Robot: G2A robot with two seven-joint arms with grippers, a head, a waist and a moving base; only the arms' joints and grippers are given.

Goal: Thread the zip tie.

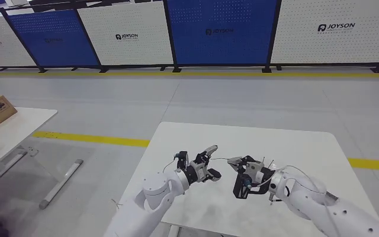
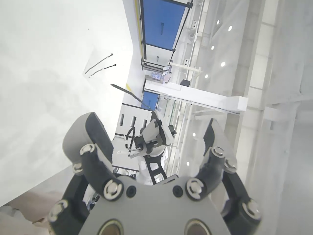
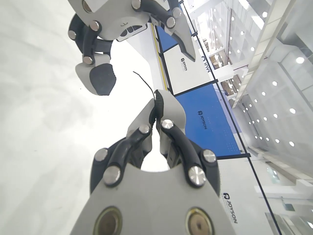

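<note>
Top view: you've got L gripper (image 1: 214,161) and R gripper (image 1: 233,160) facing each other over the white table (image 1: 266,137), near its middle, close but not touching.
L gripper: fingers spread wide, nothing btwn the pads, so it's released. It hangs above the tabletop.
R gripper: fingertips pinched tight on the zip tie (image 2: 122,89), pads pressed together w/ the strap caught btwn them.
Zip tie: thin black strap, gripped by the R gripper alone, up off the table. Its free end sticks out past the R fingertips toward the L gripper, w/ a slight bend.
Tip: in your right wrist view it lines up w/ the gap btwn the L fingers (image 3: 102,78). In the left wrist view it sits beyond the L fingertips and touches neither.
Tie head: hidden inside the R fingers, so you can't tell where it sits.
Spare ties (image 2: 105,59): two more black ties standing up from the table, side by side, on the far side of the R gripper from the L one, well apart from the gripped tie.
Backdrop: blue and white panels (image 1: 222,29) across the floor behind the table, and a yellow floor line (image 1: 89,138) nearer in.
</note>
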